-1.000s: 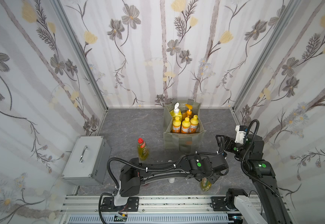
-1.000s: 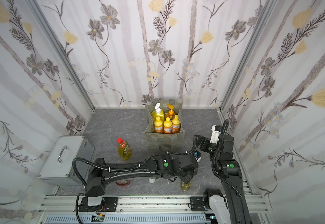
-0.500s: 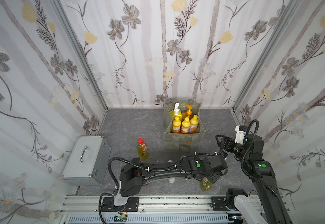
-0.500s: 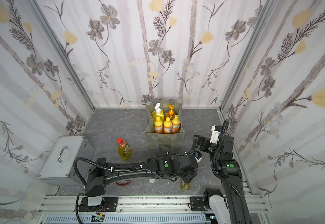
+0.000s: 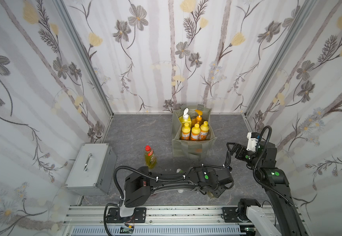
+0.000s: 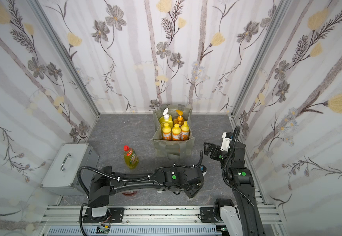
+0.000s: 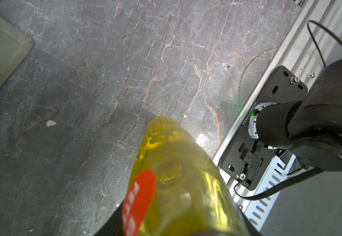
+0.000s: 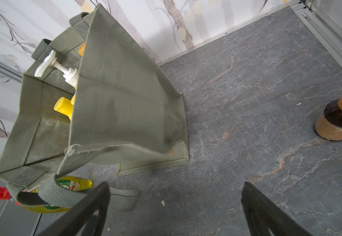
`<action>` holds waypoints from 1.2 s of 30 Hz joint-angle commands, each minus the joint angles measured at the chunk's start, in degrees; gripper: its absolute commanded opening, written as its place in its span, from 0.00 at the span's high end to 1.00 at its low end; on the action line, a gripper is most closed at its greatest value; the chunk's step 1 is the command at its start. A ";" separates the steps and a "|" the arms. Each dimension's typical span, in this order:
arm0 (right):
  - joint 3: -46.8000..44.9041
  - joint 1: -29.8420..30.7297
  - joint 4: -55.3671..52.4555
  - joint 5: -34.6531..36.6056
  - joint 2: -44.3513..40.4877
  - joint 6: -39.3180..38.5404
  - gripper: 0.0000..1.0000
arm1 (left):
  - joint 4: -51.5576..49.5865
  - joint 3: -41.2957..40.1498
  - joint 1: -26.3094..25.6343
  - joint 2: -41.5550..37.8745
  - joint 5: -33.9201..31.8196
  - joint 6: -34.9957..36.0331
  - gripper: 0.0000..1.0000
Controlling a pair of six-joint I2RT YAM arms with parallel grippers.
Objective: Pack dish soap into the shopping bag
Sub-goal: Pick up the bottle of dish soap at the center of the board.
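Left arm (image 5: 172,181) low and outstretched, left gripper (image 5: 213,193) astride a yellow-green bottle (image 7: 182,173) (grip unclear); right gripper (image 8: 175,190) spread.

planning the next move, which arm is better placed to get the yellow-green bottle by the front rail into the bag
Left. The left gripper is around that yellow-green bottle; the right gripper is open and empty beside the shopping bag, probably farther from it.

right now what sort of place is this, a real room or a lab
Most likely a robot test booth, not a lived-in room: floral wallpaper panels set in aluminium posts, two black robot arms mounted on a slotted rail, and a tote of dish soap bottles.
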 commanded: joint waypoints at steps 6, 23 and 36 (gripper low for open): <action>-0.05 -0.01 2.41 -1.01 0.39 -0.60 0.00 | -0.63 -1.06 1.79 -1.83 -3.13 0.77 0.49; -0.13 0.02 2.67 -1.25 0.27 -0.60 0.00 | 3.97 0.18 2.52 -4.64 0.54 1.18 0.45; -0.13 0.02 2.88 -1.59 -0.09 -0.60 0.00 | 2.75 2.38 2.46 -3.61 1.18 1.09 0.68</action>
